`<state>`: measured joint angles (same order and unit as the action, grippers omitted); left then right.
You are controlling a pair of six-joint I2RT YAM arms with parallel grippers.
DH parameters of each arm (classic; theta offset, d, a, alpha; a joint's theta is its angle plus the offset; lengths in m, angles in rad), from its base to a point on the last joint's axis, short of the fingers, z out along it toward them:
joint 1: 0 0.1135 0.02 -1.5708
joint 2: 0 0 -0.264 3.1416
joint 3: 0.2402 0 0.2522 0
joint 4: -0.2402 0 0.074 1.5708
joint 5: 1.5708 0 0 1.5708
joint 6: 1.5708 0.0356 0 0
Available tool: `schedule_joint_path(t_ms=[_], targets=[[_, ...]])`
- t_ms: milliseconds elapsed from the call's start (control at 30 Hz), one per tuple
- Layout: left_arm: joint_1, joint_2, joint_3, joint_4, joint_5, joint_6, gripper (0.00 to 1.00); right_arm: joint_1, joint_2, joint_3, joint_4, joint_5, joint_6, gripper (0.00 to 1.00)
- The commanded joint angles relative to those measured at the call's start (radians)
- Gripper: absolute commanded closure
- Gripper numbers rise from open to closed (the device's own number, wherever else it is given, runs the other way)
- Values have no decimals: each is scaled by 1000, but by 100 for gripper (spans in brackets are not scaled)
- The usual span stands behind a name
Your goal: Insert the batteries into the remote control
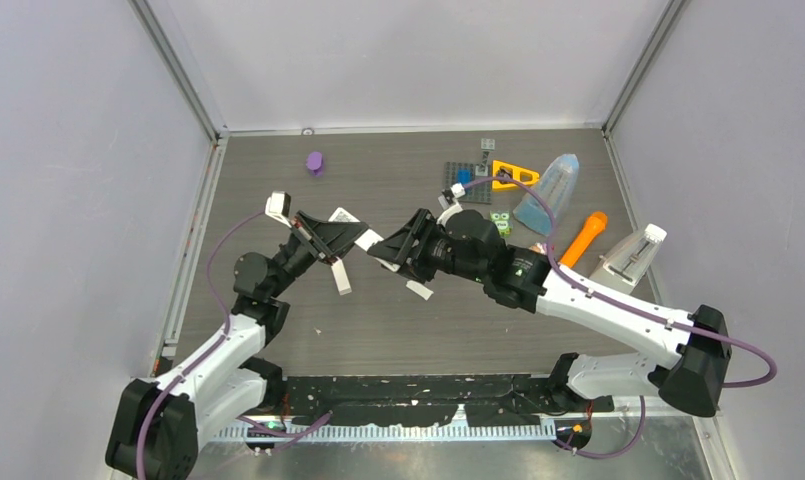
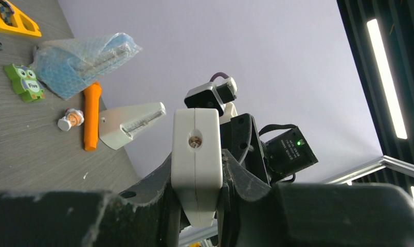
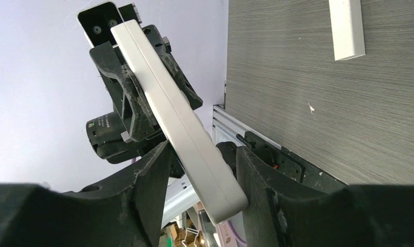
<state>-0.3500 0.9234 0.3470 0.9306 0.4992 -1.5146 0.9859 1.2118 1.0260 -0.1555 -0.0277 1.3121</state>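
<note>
The left claw (image 2: 197, 180) was clamped narrow on the white remote (image 2: 196, 139), held in the air above the middle of the worktop (image 1: 428, 330). At its 3 o'clock, the right claw (image 3: 202, 152) stood half open around the remote's other end; whether it pinched, I could not tell. Likely risk: opposing pulls could twist the remote loose and drop it.

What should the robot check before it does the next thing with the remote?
1. Left hand holds the remote: ok.
2. Right hand holds the same remote: ok.
3. Remote is up off the table: ok.
4. A battery is in a hand: not ok, both hold only the remote.
5. Battery slot is open: cannot tell.
</note>
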Motion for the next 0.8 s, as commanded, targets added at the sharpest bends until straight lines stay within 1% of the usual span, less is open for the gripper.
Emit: schedule_joint_path(t_ms=[0, 33, 100, 133, 200, 233, 333, 433, 533, 667, 767], targets=[[2, -42, 15, 73, -57, -64, 100, -1, -22, -23, 40, -9, 9, 65], [2, -46, 15, 66, -60, -71, 100, -1, -25, -26, 45, -10, 6, 65], [2, -54, 15, 56, -65, -74, 100, -1, -34, -33, 65, -9, 2, 52], [2, -54, 15, 48, -65, -71, 100, -1, -40, -39, 90, -6, 1, 39], [2, -59, 11, 34, -65, -59, 100, -2, -66, -61, 131, 13, -5, 27], [3, -60, 6, 30, -68, -58, 100, -3, -83, -72, 139, 22, -7, 24], [2, -59, -5, 32, -76, -61, 100, -13, -110, -92, 140, 59, -11, 25], [2, -51, -4, 38, -77, -61, 100, -21, -115, -103, 142, 55, -9, 31], [2, -37, 0, 49, -73, -62, 100, -25, -108, -107, 149, 44, -10, 33], [2, -11, 3, 84, -69, -77, 100, -34, -93, -104, 149, 24, -12, 42], [2, 4, 8, 98, -67, -85, 100, -40, -74, -94, 131, 1, -22, 52]])
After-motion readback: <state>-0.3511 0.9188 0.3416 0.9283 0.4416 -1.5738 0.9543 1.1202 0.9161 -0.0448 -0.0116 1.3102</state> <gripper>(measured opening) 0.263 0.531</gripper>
